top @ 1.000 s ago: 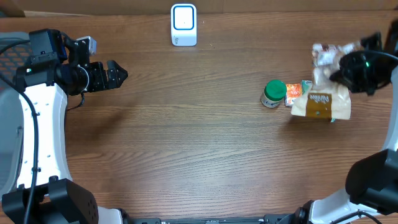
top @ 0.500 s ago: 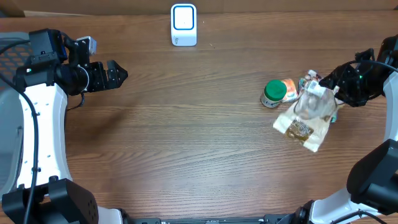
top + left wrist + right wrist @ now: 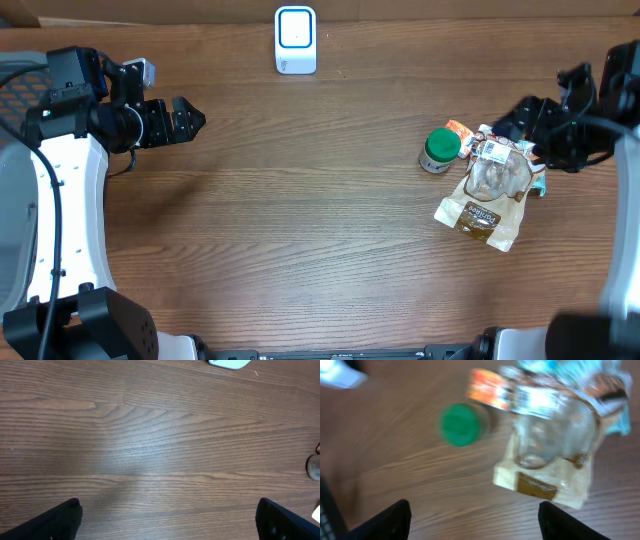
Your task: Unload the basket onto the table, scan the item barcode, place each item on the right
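Note:
A clear and tan snack bag (image 3: 487, 190) with a brown label lies flat on the table at the right, nothing holding it. In the right wrist view this bag (image 3: 550, 455) is blurred. My right gripper (image 3: 535, 110) hovers open just above and right of it, and between its fingers (image 3: 472, 520) there is nothing. The white scanner (image 3: 295, 40) stands at the far middle edge; its base (image 3: 230, 363) shows at the top of the left wrist view. My left gripper (image 3: 195, 120) is open over bare wood at the left (image 3: 167, 525).
A green-lidded jar (image 3: 439, 150) stands just left of the bag, and its lid (image 3: 461, 424) shows in the right wrist view. An orange packet (image 3: 460, 130) and other wrappers (image 3: 535, 180) lie tucked against the bag. The jar (image 3: 314, 466) shows at the left wrist view's right edge.
My right gripper went from shut on the bag to open. The bag dropped flat beside the jar, and the right arm moved slightly up and left. The left arm stayed put.

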You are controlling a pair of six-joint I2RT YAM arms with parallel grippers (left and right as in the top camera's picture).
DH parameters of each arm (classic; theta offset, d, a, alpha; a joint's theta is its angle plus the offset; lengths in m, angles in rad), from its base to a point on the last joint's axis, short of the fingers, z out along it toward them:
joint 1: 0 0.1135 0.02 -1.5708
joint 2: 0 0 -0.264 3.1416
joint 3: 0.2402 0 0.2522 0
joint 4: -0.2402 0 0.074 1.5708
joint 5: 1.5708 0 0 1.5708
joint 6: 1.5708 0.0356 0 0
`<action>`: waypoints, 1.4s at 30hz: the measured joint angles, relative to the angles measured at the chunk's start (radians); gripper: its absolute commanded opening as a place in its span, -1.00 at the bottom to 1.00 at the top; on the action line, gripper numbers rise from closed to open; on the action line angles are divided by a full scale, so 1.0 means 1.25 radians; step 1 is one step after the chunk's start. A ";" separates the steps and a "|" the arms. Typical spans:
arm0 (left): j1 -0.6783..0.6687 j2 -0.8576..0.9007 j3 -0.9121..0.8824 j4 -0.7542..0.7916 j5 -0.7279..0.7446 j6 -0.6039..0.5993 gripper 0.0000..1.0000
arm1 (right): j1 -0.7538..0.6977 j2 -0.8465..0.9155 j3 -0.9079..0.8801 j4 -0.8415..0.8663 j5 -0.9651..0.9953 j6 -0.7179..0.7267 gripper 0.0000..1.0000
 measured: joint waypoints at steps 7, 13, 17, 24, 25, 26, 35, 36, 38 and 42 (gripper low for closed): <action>0.000 0.000 0.000 0.000 0.000 0.000 0.99 | 0.168 -0.255 0.043 -0.086 -0.013 -0.018 0.99; 0.000 0.000 0.000 0.000 0.000 0.000 0.99 | 0.204 -0.337 0.043 -0.094 -0.013 -0.020 1.00; 0.000 0.000 0.000 0.000 0.000 0.000 0.99 | 0.204 -0.342 0.043 -0.110 -0.013 -0.021 0.99; 0.000 0.000 0.000 0.000 0.000 0.000 0.99 | 0.204 -0.342 0.035 -0.025 -0.008 -0.023 0.99; 0.000 0.000 0.000 0.000 0.000 0.000 0.99 | 0.205 -0.344 0.022 0.034 -0.005 -0.027 1.00; 0.000 0.000 0.000 0.000 0.000 0.000 0.99 | 0.206 -0.347 0.008 0.083 -0.004 -0.031 1.00; 0.000 0.000 0.000 0.001 -0.003 0.000 0.99 | 0.240 -0.556 -0.389 0.605 0.007 -0.067 0.99; 0.000 0.000 0.000 0.000 -0.003 0.000 0.99 | 0.240 -0.601 -0.457 0.681 0.010 -0.070 0.99; 0.000 0.000 0.000 0.000 -0.003 0.000 0.99 | 0.240 -0.683 -0.571 0.780 0.023 -0.071 1.00; 0.000 0.000 0.000 0.000 -0.003 0.000 0.99 | 0.240 -0.840 -0.780 0.914 0.054 -0.074 1.00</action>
